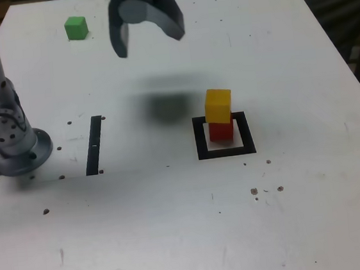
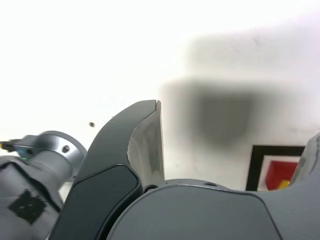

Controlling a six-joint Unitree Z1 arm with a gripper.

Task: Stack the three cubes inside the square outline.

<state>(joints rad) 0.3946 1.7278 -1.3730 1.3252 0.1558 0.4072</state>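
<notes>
Claw (image 1: pixel 149 40) open and empty, raised above the white worktop (image 1: pixel 304 212), jaws spread wide. Yellow cube (image 1: pixel 219 105) stacked on red cube (image 1: pixel 221 130) inside the square outline (image 1: pixel 201 139). Green cube (image 1: pixel 76 28) alone, well apart, toward the exterior view's far left. Thin black strip (image 1: pixel 94 145) between arm base (image 1: pixel 6 137) and outline. Dark shadow (image 1: pixel 167 104) beneath claw.

I see bare table (image 1: pixel 176 225) all around the green cube (image 1: pixel 76 28) at far left in the exterior view. My spread-jawed gripper (image 1: pixel 149 40) hangs just right of it. The yellow cube (image 1: pixel 219 105) on red (image 1: pixel 221 130) stands clear to the right.
</notes>
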